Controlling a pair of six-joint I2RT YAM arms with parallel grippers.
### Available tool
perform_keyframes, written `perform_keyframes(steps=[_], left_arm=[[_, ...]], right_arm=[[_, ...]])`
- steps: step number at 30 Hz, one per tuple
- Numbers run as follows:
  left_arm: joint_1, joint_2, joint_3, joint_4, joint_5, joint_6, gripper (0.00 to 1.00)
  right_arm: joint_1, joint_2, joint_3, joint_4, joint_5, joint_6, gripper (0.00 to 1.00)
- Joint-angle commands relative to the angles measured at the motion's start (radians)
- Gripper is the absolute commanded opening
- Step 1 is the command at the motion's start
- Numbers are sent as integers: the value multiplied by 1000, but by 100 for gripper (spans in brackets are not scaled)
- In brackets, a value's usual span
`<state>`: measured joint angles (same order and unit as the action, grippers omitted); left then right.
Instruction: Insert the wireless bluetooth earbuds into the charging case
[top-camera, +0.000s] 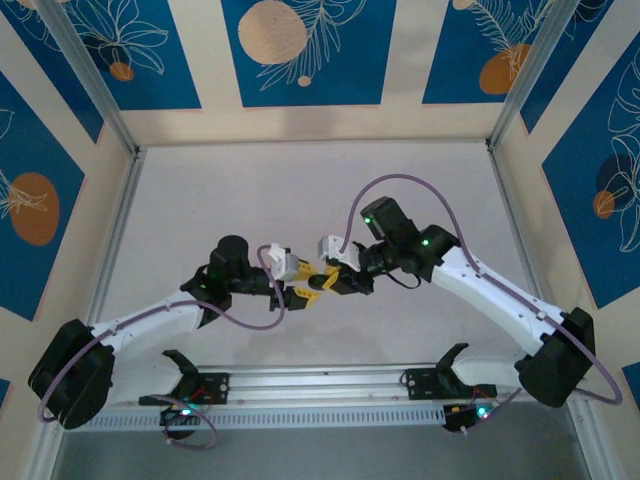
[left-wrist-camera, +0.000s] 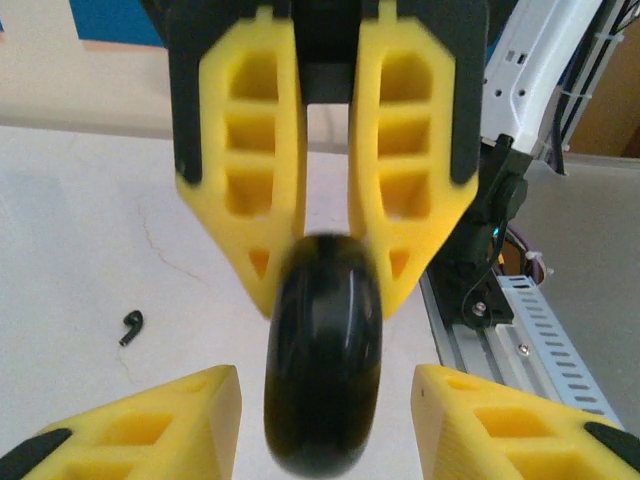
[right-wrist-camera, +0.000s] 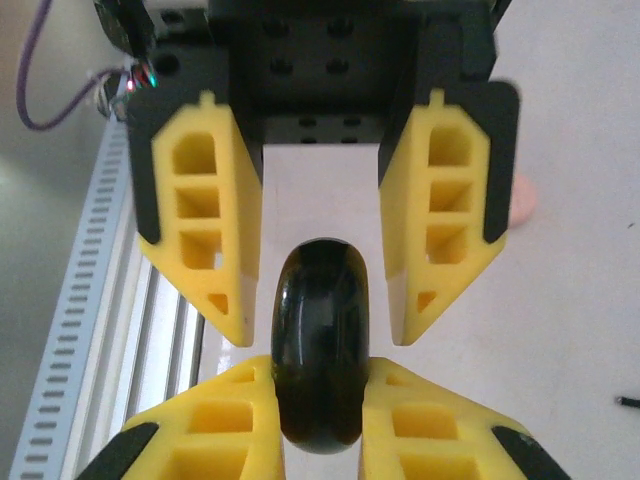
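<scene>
R jaws clamped on 1 black case (right-wrist-camera: 320, 350), L jaws half open around it; 1 black earbud (left-wrist-camera: 132, 326) on surface (left-wrist-camera: 70, 220), mid-left.

A pale counter (top-camera: 300, 190) carries a thin dark line (left-wrist-camera: 165, 252), perhaps a crack or only a scratch. Blue wall panels (top-camera: 300, 50) with orange discs and white leaf outlines stand behind silver frame posts (top-camera: 95, 75). A slotted grey cable duct (top-camera: 300, 416) lines the near edge.

left pincer (left-wrist-camera: 325, 420) parted, right pincer (right-wrist-camera: 320, 400) clamped
</scene>
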<state>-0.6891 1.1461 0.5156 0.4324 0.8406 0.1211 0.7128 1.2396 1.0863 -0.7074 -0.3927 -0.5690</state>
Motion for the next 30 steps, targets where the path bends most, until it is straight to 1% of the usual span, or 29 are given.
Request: perform_keyframes(steps=[1,4,8,11,13,15,18,22,25,27,28,29,30], left_arm=[[-17,-17,24,-70,2,48,45],[-21,-21,24,-79,2,49,41],[-23,-24,24,-97,-3,59,45],[-24,-24,25,-100,-4,64,44],[-23,-24,24,-90,-3,62,40],[-23,-26,21,-75,0,54,32],[-23,-28,18,-70,0,51,23],[-23,-38,15,-69,-1,52,18],[-23,-45,15,-69,-3,51,15],[-23,-46,13,-69,-3,49,16],[-23,-46,14,-66,-4,46,19],[-23,-48,12,-60,-6,41,25],[-24,-51,9,-51,-8,34,27]], right_arm=[[10,14,28,-57,16,-39,13],[8,13,24,-29,-18,-43,13],[0,7,24,-14,-59,-43,13],[-6,4,22,-5,-91,-37,13],[-7,4,18,0,-103,-33,13],[-9,5,17,5,-108,-31,13],[-13,6,12,5,-110,-28,13],[-19,6,11,7,-117,-24,16],[-26,6,6,22,-122,-10,22],[-31,5,7,34,-130,1,24],[-33,4,6,38,-133,4,23],[-35,4,6,40,-138,2,20],[-36,4,6,40,-138,1,19]])
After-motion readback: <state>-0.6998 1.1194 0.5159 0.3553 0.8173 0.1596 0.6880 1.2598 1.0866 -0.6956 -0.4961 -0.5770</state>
